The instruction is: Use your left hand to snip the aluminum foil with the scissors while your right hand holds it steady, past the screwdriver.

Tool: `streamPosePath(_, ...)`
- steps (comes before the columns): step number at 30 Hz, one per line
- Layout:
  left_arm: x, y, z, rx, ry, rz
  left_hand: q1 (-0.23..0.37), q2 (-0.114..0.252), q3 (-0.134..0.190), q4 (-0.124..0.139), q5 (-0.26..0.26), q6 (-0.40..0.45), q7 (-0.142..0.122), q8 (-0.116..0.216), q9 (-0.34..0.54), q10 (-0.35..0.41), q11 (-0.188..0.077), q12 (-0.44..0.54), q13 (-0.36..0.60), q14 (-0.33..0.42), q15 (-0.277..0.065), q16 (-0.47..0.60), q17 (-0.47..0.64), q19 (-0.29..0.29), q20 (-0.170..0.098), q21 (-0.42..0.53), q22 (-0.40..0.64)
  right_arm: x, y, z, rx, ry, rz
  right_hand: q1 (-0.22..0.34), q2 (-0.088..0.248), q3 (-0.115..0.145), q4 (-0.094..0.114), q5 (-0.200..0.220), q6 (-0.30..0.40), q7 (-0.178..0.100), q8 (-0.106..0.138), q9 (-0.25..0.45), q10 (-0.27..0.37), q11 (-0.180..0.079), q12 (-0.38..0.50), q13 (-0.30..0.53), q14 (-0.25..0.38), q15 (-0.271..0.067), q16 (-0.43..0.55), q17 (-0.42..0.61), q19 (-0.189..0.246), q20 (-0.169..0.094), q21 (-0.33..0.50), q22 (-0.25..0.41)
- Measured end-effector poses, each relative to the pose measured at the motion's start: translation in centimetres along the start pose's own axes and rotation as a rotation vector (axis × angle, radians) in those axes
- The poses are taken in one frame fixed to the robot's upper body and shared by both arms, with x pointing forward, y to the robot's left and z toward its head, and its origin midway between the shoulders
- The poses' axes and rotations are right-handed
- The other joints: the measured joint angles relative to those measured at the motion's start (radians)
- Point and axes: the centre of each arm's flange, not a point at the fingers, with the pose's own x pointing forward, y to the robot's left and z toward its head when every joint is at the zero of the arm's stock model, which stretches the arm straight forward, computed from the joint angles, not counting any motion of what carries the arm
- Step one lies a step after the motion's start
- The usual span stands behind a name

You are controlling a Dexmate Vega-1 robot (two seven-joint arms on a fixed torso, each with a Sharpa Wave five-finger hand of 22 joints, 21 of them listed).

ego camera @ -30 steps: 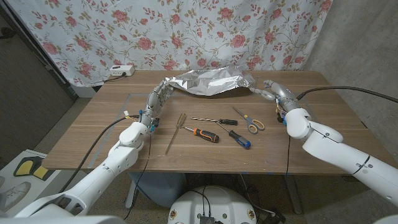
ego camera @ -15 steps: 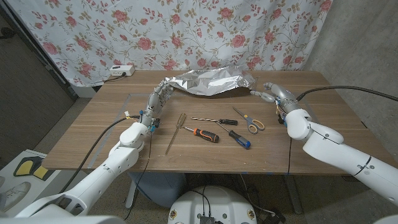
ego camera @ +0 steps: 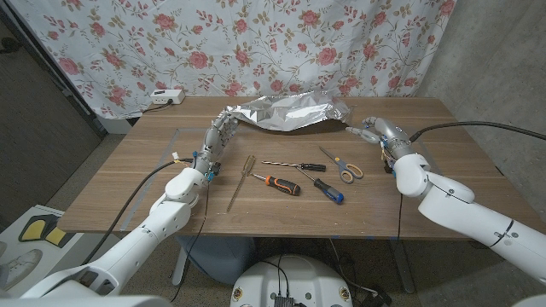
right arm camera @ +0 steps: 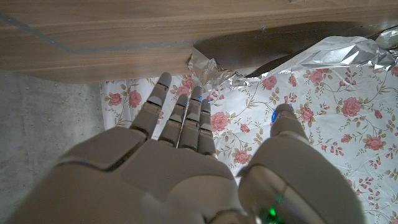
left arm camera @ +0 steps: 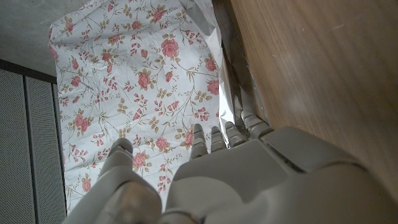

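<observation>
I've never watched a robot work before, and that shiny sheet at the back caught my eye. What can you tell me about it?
The foil is a crinkled, silvery sheet lying across the far side of the wooden table, humped in the middle rather than flat. The left hand reaches its left end; whether it grips is unclear. The right hand, fingers spread, sits just short of its right corner.

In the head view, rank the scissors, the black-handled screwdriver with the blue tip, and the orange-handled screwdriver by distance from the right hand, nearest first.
From the right hand:
1. Scissors, just inward of it.
2. Black-and-blue screwdriver, nearer the table's front.
3. Orange-handled screwdriver, farthest, toward the table's middle.
</observation>
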Motion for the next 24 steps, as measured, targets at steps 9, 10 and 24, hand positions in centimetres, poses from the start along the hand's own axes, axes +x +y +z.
streamPosePath(9,-0.1,-0.4,-0.2,-0.002,0.007,-0.007,0.0,0.0,0.0,0.0,0.0,0.0,0.0,0.0,0.0,0.0,0.0,0.0,0.0,-0.006,0.006,0.0,0.0,-0.004,0.004,0.0,0.0,-0.4,0.6,0.2,-0.049,0.013,-0.008,0.009,0.009,-0.001,0.001,0.0,0.016,-0.022,0.007,0.0,0.029,-0.013,0.0,0.0,0.007,0.003,0.0,0.0,0.011,0.0,-0.008,0.004)
streamPosePath(10,-0.1,-0.4,-0.2,-0.002,0.007,-0.008,0.0,0.0,0.0,0.0,0.0,0.0,0.0,0.0,0.0,0.0,0.0,0.0,0.0,-0.006,0.006,0.0,0.0,-0.004,0.004,0.0,0.0,-0.4,0.6,0.2,-0.052,0.014,-0.008,0.014,0.014,-0.001,0.001,0.0,0.014,-0.024,0.004,0.0,0.029,-0.013,0.0,0.001,0.007,0.003,0.0,0.0,0.011,0.0,-0.008,0.003)
streamPosePath(24,-0.4,-0.5,-0.4,-0.004,0.013,-0.01,0.0,0.0,0.0,0.0,0.0,0.0,0.0,0.0,0.0,0.0,0.0,0.0,0.0,-0.006,0.005,0.0,0.0,-0.007,0.0,0.0,0.0,-0.5,1.5,0.7,-0.112,0.02,0.009,0.036,0.026,0.002,-0.002,0.0,0.004,-0.016,-0.001,0.0,0.067,-0.021,0.008,0.008,0.015,0.003,0.006,0.004,0.011,0.0,-0.019,0.003)
